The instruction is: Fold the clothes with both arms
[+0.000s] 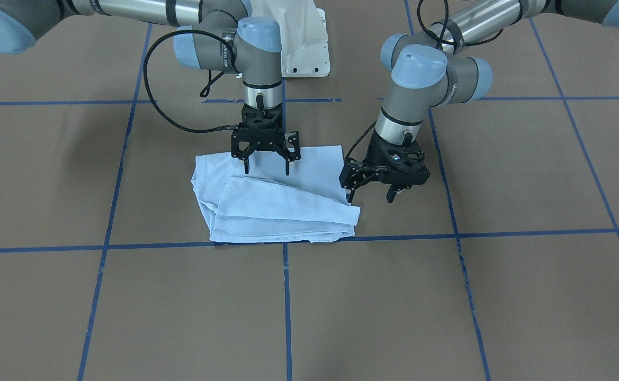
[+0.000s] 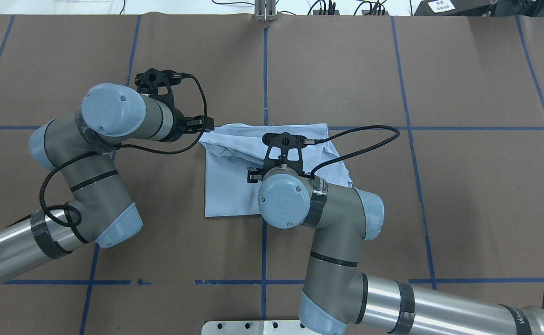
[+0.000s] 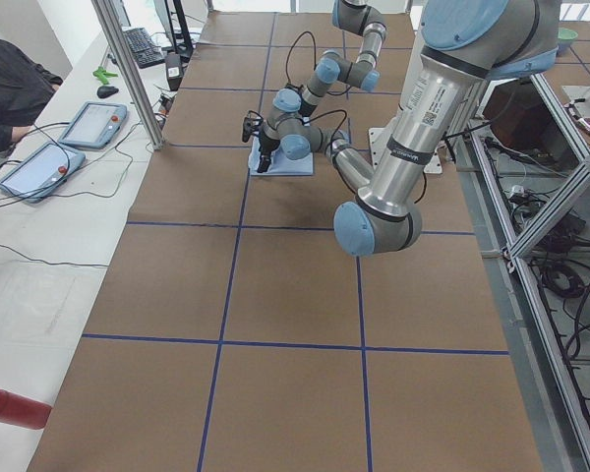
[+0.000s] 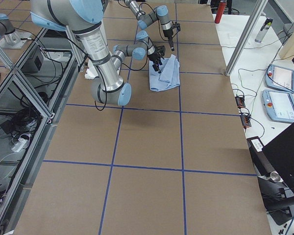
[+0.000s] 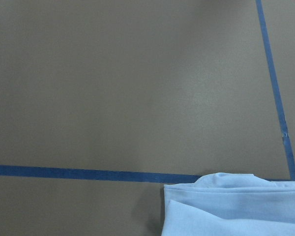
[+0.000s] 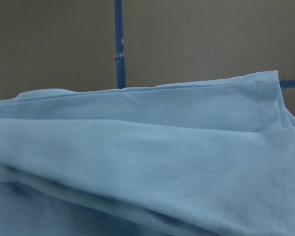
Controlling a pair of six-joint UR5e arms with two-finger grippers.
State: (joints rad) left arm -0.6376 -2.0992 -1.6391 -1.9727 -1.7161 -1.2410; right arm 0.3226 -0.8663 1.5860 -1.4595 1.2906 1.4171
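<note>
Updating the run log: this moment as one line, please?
T-shirt: partly folded | left gripper: open, beside T-shirt edge | right gripper: open, above T-shirt

One T-shirt, two arms, perhaps two tablets.

**Robotics laboratory.** A left arm and a right arm, built of silver tube with grey joints and light blue caps, work at a white pedestal on one edge of a broad brown surface. Blue tape divides this surface into large squares. An aluminium frame runs along the pedestal side, with loose cables lying beneath it. Along the opposite edge, a white side surface carries teach pendants with red stop buttons, more wiring and a dark screen. A person's dark sleeve shows at that side.
</note>
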